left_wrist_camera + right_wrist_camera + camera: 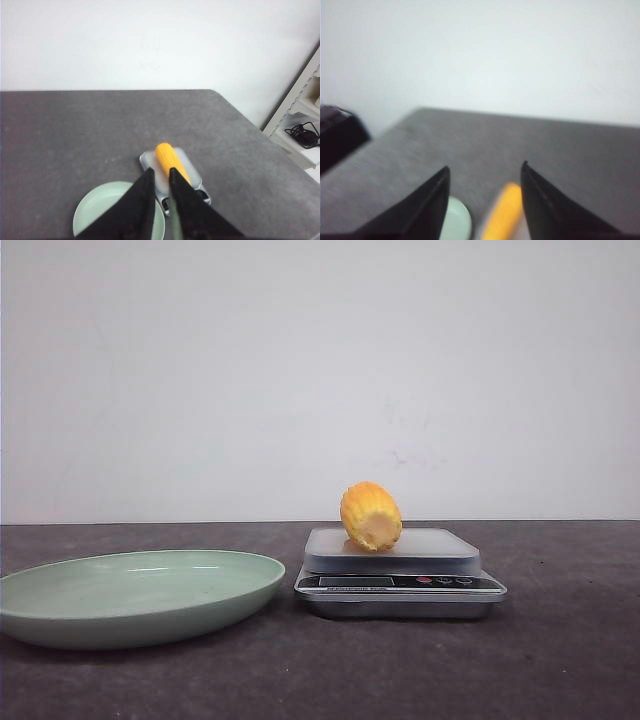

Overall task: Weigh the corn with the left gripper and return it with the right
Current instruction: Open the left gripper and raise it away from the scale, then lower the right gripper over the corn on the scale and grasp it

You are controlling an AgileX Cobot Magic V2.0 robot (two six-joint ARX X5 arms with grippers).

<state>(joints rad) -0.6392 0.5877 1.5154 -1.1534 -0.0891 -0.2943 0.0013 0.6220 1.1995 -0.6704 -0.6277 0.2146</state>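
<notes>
Pale green plate [140, 595] sitting nearest, beside kitchen scale [400, 580] | corn [371, 516] lying on the platform, pale cut end facing camera, long axis running away | left gripper [160, 172] nearly closed, empty | right gripper [485, 172] spread open, blurred; neither showing in front view

We hold our left gripper [161, 174] high above the table, its two dark fingers [140, 200] drawn almost together with only a thin gap between the tips, gripping nothing. Our right gripper [485, 172] also hangs raised, its fingers [547, 205] spread wide apart and bare. Neither arm reaches into the front view.
</notes>
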